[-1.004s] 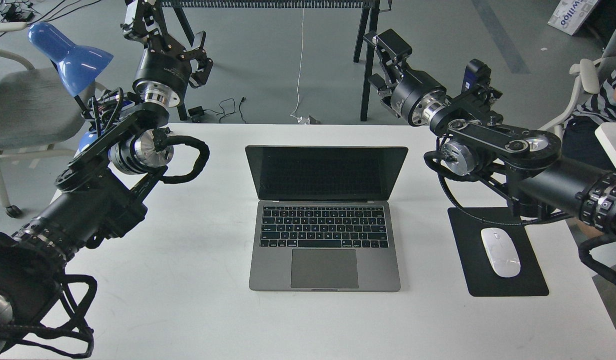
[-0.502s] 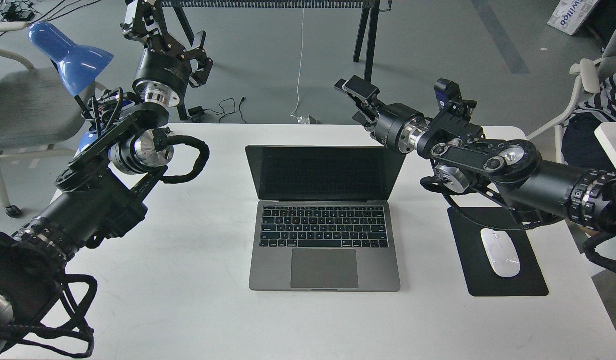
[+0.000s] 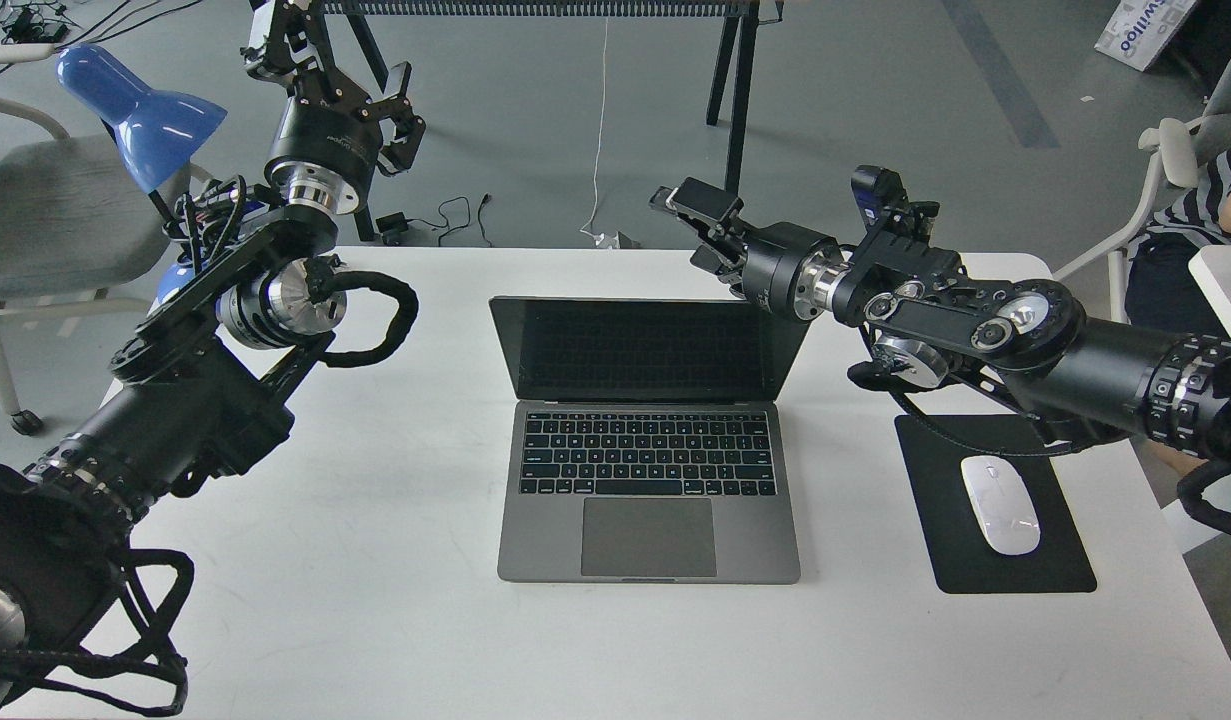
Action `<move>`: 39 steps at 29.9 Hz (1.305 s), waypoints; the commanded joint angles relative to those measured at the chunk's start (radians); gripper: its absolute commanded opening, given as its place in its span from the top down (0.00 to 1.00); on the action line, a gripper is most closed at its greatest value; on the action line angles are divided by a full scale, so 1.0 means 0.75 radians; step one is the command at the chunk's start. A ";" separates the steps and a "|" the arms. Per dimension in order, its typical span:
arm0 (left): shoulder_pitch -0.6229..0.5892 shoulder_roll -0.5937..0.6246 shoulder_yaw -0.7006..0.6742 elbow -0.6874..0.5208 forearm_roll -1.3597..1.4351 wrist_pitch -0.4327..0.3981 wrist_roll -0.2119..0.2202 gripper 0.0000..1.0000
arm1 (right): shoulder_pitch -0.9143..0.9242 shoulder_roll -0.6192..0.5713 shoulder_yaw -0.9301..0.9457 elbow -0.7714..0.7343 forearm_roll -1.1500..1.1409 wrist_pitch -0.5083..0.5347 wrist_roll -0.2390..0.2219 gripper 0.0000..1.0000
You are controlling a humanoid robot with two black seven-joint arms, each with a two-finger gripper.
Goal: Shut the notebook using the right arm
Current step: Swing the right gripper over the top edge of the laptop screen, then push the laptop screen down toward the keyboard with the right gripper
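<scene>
The notebook (image 3: pixel 647 540) lies open in the middle of the white table (image 3: pixel 375 620), its dark screen (image 3: pixel 650 345) upright and facing me. My right arm (image 3: pixel 975 320), with the blue-faced module (image 3: pixel 867 190) near its wrist, reaches in from the right. My right gripper (image 3: pixel 697 230) is open and empty. It hovers just behind and above the top right corner of the lid, and I cannot tell if it touches it. My left gripper (image 3: pixel 335 60) is open and empty, raised high beyond the table's far left edge.
A white mouse (image 3: pixel 1000 505) lies on a black mouse pad (image 3: pixel 1035 570) right of the notebook, under my right arm. A blue desk lamp (image 3: pixel 135 105) and a grey chair (image 3: pixel 45 210) stand at the left. A person (image 3: pixel 1215 200) sits at the far right.
My right arm has swung left and down, bringing its gripper from beyond the table's far right to just behind the lid's top right corner. The left arm and the notebook's base have not moved, but its lid has tipped slightly forward.
</scene>
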 commanded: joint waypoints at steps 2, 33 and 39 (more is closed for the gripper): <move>0.000 0.000 0.000 0.000 0.000 0.000 0.000 0.00 | -0.001 -0.007 -0.035 0.015 -0.024 0.062 0.000 0.00; -0.002 0.002 0.000 0.004 0.000 0.000 0.000 0.00 | -0.018 -0.117 -0.194 0.394 -0.145 0.101 0.004 0.00; -0.002 0.002 0.000 0.004 0.000 0.000 0.000 0.00 | -0.038 -0.107 -0.205 0.396 -0.147 0.101 0.004 0.00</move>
